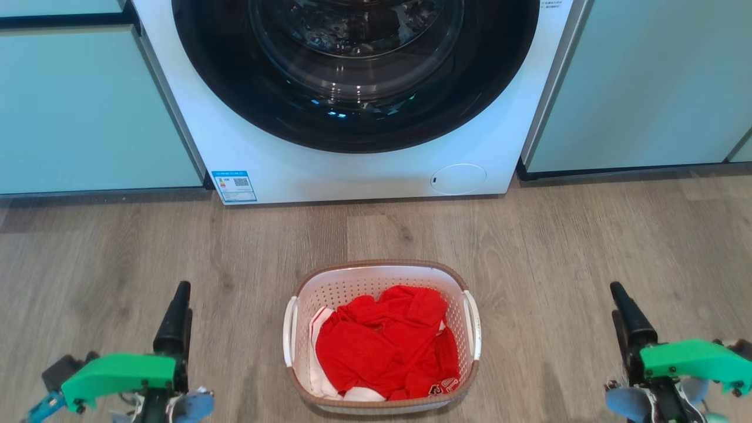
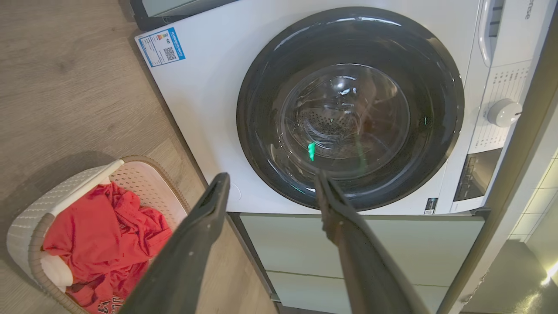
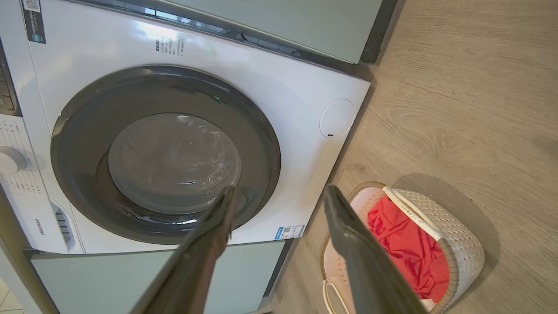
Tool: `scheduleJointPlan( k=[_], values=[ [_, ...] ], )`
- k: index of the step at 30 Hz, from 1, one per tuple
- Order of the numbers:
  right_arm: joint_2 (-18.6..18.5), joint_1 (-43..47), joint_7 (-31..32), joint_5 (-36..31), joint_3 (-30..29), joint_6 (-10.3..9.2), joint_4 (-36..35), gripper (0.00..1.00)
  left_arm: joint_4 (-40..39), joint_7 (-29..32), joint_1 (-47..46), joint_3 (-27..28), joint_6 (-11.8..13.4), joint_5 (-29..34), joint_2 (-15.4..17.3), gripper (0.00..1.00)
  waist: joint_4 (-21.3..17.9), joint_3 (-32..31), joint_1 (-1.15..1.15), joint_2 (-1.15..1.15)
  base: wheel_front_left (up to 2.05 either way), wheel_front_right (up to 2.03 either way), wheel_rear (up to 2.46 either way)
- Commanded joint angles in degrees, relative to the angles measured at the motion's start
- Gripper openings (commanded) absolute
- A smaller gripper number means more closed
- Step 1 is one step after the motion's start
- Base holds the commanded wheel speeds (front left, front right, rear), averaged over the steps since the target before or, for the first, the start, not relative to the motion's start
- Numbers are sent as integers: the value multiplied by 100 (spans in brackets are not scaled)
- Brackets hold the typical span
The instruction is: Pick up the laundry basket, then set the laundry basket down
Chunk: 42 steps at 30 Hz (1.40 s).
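Head view: the washing machine (image 1: 364,176) is seen at the back. The laundry basket (image 1: 376,265) is set on the floor (image 1: 587,247) in front of it, a red garment (image 1: 382,346) heaped inside. The left gripper (image 2: 272,176) and right gripper (image 3: 280,189) are spread wide, empty, well apart from the side handles (image 1: 289,332). If those handles, seemingly narrow from here, are caught unevenly, the basket could be tipped and the garment spilled.
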Motion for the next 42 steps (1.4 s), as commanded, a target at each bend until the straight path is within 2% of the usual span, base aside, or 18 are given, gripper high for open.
scheduleJointPlan(
  k=[1, 19, 26, 42],
  values=[
    [-41, -217, -78, -178, 36, 2, -260, 100, -265, -60, -255, -16, 33, 182, 65, 100, -1, 1, 0, 0, 0, 0, 0],
    [-53, -201, -379, -1964, 316, 4, -816, 100, -745, -366, -301, -450, 314, 2318, 83, 100, -27, 15, 0, 0, 0, 0, 0],
    [-57, -207, -496, -2567, 453, 4, -966, 100, -874, -486, -313, -685, 496, 3095, 215, 100, -46, 18, 0, 0, 0, 0, 0],
    [-68, -153, -748, -3629, 698, 6, -1005, 100, -968, -741, -324, -1234, 1036, 4218, 565, 100, -66, -5, 0, 0, 0, 0, 0]
  ],
)
